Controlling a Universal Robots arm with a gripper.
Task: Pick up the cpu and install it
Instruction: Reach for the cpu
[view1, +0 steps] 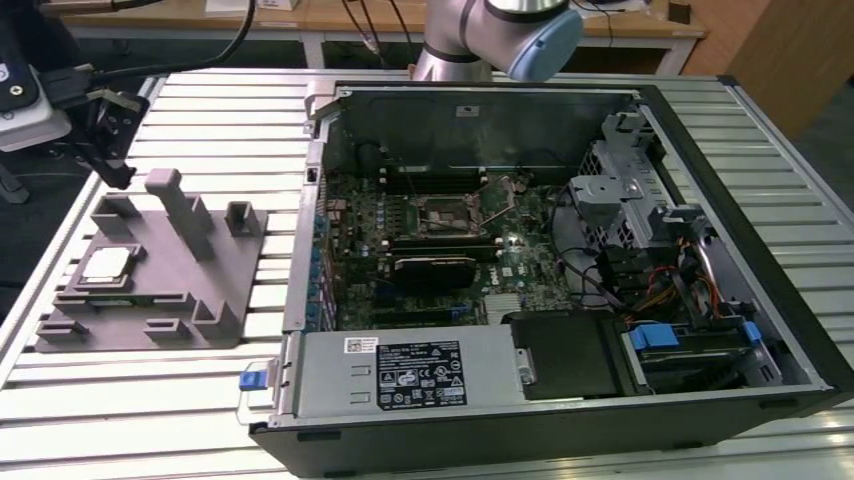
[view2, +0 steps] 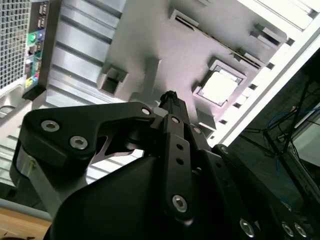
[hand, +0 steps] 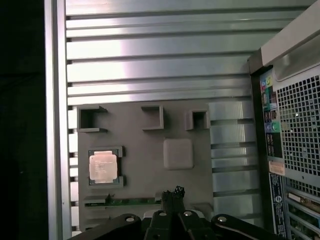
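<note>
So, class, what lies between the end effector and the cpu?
In the first wrist view, the end effector hangs apart from the cpu; between them lies only the bare grey surface of the holder block and the raised rim of the chip's pocket.

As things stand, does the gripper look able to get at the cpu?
Probably yes. The cpu lies uncovered in a recess of the grey block; the gripper hangs above that block with nothing between them.

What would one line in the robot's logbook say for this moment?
cpu: in pocket of grey block, not picked up | gripper: shut, empty, apart from cpu | computer case: open
</note>
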